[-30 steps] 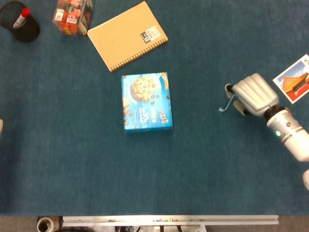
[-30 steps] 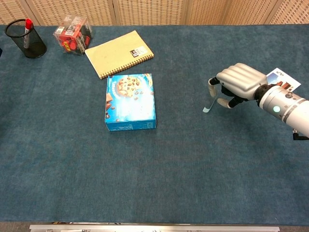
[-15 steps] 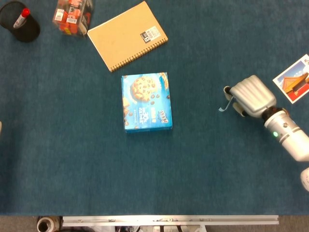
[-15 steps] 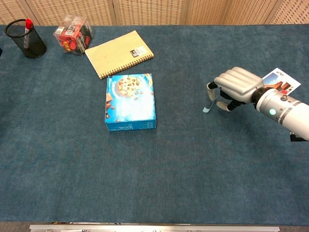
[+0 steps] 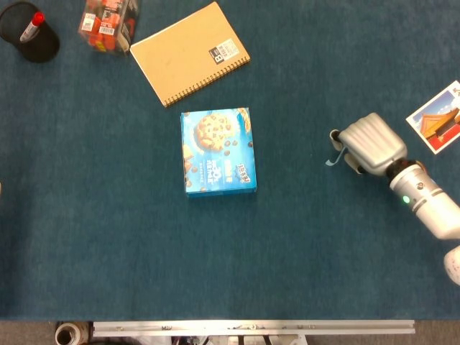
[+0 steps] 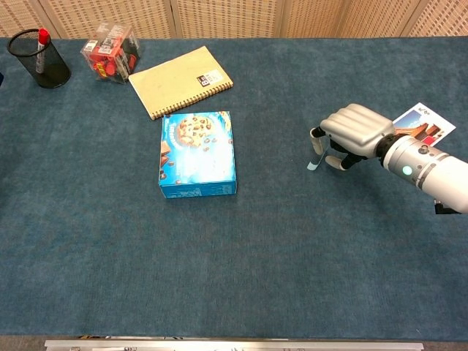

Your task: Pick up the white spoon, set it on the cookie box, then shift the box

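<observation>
Right hand [image 6: 356,131] edged leftward, fingers curled over thin white spoon [image 6: 315,156], glossy rectangular cookie box [image 6: 197,153] apart

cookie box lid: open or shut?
Shut. The cookie box lies flat on the table, printed face up, no flap lifted in either view.

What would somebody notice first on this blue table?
Probably the bright blue cookie box near the middle, with a big cookie pictured on its lid. Next, the shiny silver right hand at the right side, curled over the small white spoon. Behind the box lies a tan spiral notebook.
</observation>
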You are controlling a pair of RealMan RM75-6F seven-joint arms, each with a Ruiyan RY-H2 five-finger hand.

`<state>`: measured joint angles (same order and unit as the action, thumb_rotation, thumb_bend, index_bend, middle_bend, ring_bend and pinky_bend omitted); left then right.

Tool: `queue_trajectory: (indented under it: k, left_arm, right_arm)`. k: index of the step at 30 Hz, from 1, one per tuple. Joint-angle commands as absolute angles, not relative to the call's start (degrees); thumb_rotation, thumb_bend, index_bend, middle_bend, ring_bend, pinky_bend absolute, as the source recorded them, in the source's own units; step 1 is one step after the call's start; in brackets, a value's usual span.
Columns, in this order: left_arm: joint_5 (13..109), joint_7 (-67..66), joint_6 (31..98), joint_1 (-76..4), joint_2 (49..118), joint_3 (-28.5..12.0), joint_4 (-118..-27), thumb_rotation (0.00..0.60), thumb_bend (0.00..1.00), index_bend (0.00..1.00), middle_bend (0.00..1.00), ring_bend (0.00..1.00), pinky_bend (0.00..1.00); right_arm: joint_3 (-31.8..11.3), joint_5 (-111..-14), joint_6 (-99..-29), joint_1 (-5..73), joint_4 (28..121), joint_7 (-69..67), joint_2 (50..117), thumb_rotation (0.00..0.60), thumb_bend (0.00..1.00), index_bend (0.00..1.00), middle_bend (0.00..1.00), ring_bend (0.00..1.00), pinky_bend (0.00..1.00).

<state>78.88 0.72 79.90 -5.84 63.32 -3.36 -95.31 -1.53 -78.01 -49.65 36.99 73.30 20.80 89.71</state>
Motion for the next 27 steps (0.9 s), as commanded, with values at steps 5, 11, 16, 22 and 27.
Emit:
queue_trajectory:
  k: [5,11,16,22,27]
  left_arm:
    - [78.8,0.6,79.6,-6.0,63.5,-3.4,-95.1,0.600,0.33,0.08,0.23,0.25,0.31]
    - [78.8,0.7,79.6,-6.0,63.4,-3.4,-95.1,0.600,0.33,0.08,0.23,0.25,0.31]
    - [78.6,0.8,79.6,-5.9,63.4,-3.3,-95.0,0.600,0.33,0.08,0.23,0.25,0.31]
    - [78.5,1.2,79.5,-5.8,63.4,-3.3,-94.7,0.600,0.33,0.08,0.22,0.25,0.31]
    - [78.4,1.6,79.4,-5.9,63.5,-3.4,-94.3,0.600,0.33,0.08,0.22,0.25,0.31]
  right_arm:
    - [-1.4,-77.4,-49.3,37.1,72.7,21.5,90.0,0.600,0.33,0.50,1.00,1.00,1.00]
    - [-1.6,-76.9,-49.2,37.2,71.8,21.6,90.8,0.600,0.34,0.50,1.00,1.00,1.00]
    - [-1.8,-76.5,-49.1,37.3,71.0,21.7,91.4,0.600,0.34,0.50,1.00,1.00,1.00]
    - [-2.2,-76.0,-48.8,37.7,70.3,22.0,92.1,0.600,0.36,0.50,1.00,1.00,1.00]
    - [-2.3,-75.7,-48.8,37.7,70.2,22.4,92.4,0.600,0.38,0.51,1.00,1.00,1.00]
